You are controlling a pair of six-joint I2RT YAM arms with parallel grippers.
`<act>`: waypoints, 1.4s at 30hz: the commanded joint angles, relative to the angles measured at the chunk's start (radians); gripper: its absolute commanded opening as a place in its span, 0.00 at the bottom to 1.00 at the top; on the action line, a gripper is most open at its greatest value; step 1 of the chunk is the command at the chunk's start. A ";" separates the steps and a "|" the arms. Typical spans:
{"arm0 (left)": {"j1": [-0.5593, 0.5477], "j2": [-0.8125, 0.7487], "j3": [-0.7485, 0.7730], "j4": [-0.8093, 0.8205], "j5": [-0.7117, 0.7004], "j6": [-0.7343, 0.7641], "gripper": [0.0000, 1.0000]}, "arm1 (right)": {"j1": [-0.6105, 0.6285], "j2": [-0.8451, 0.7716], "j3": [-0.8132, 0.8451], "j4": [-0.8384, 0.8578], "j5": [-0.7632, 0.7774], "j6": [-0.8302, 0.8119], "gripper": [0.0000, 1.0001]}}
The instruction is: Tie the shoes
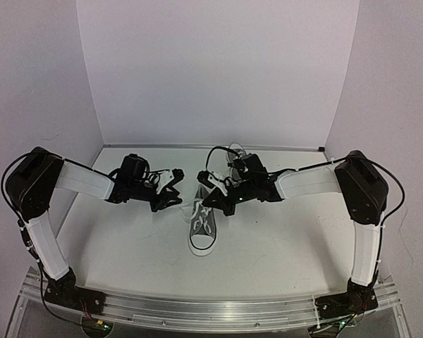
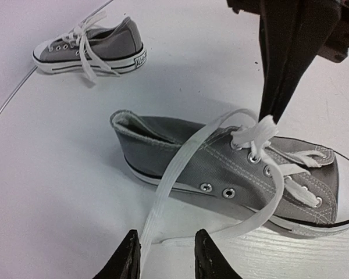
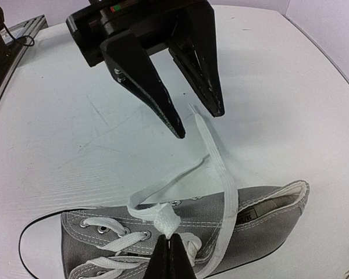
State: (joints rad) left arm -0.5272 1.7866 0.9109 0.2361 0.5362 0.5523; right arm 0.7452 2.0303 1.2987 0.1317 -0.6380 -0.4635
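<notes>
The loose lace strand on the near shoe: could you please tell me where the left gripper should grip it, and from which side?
Probably near its free tip, where the loose lace strand lifts clear of the shoe. It hangs between the fingers of the open left gripper, so close there, from the left arm's side, pads on its flat faces. The right gripper pins the crossing.

Grey shoe [image 1: 200, 231] mid-bench, toe toward near edge, left gripper [image 1: 179, 188] and right gripper [image 1: 207, 199] close together by its laces [image 1: 199, 220], second shoe [image 1: 235, 150] near far edge
</notes>
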 commanded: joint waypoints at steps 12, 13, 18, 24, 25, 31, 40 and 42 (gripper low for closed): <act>0.014 0.207 0.397 -0.632 -0.245 -0.006 0.32 | -0.001 -0.016 0.006 0.024 0.023 0.037 0.00; 0.017 0.217 0.406 -0.649 -0.240 -0.012 0.32 | -0.001 -0.016 0.007 0.025 0.023 0.038 0.00; 0.026 0.247 0.438 -0.719 -0.214 -0.004 0.33 | -0.001 -0.012 0.011 0.026 0.024 0.037 0.00; 0.030 0.265 0.455 -0.758 -0.246 0.016 0.30 | -0.001 -0.003 0.020 0.028 0.025 0.044 0.00; 0.030 0.269 0.458 -0.766 -0.242 0.022 0.26 | -0.001 -0.002 0.020 0.029 0.026 0.044 0.00; 0.025 0.252 0.443 -0.769 -0.301 0.030 0.03 | -0.003 0.007 0.023 0.033 0.033 0.052 0.00; 0.014 0.092 0.353 -0.700 -0.301 -0.049 0.00 | -0.011 0.007 0.021 0.051 0.055 0.088 0.00; -0.003 0.045 0.329 -0.696 -0.302 -0.073 0.00 | -0.014 0.005 0.017 0.058 0.057 0.099 0.00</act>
State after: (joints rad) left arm -0.5069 1.9662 1.2665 -0.4731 0.2444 0.5322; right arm 0.7402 2.0304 1.2987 0.1449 -0.6010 -0.3949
